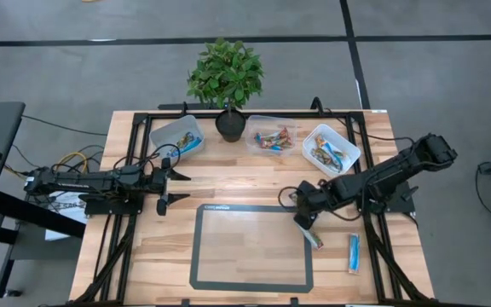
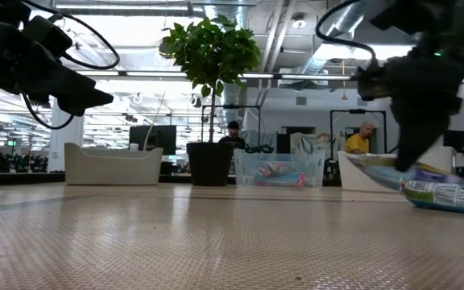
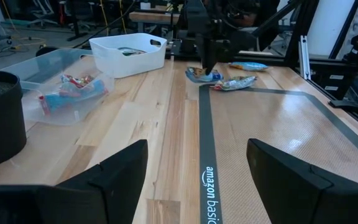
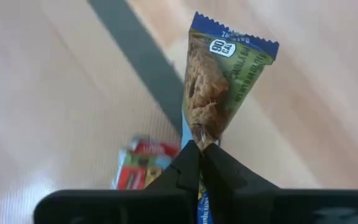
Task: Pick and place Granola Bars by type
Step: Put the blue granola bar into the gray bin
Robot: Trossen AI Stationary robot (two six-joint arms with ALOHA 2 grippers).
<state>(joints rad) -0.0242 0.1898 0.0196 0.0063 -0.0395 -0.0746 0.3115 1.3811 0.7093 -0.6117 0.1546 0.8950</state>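
My right gripper (image 1: 303, 218) stands over the black mat's right edge, shut on a granola bar (image 4: 225, 87) with a blue end seam and a green-and-brown wrapper. A second bar (image 1: 314, 240) lies on the mat's edge just beside it, and a blue bar (image 1: 354, 252) lies on the wood further right. More bars fill three tubs at the far side: blue and yellow-brown ones in the left opaque tub (image 1: 180, 135), multicoloured ones in the middle clear tub (image 1: 272, 137), mixed ones in the white tub (image 1: 332, 149). My left gripper (image 1: 170, 180) hovers open near the table's left side, touching nothing. My right gripper pinches the bar near its middle between its two fingertips, coming from above and pointing down. The bar sticks out on both sides of the fingers. Whether it touches the table I cannot tell.
A potted plant (image 1: 227, 81) stands at the far edge between the left and middle tubs. The black mat (image 1: 250, 246) covers the table's near middle. People sit in the room beyond the table (image 2: 364, 138).
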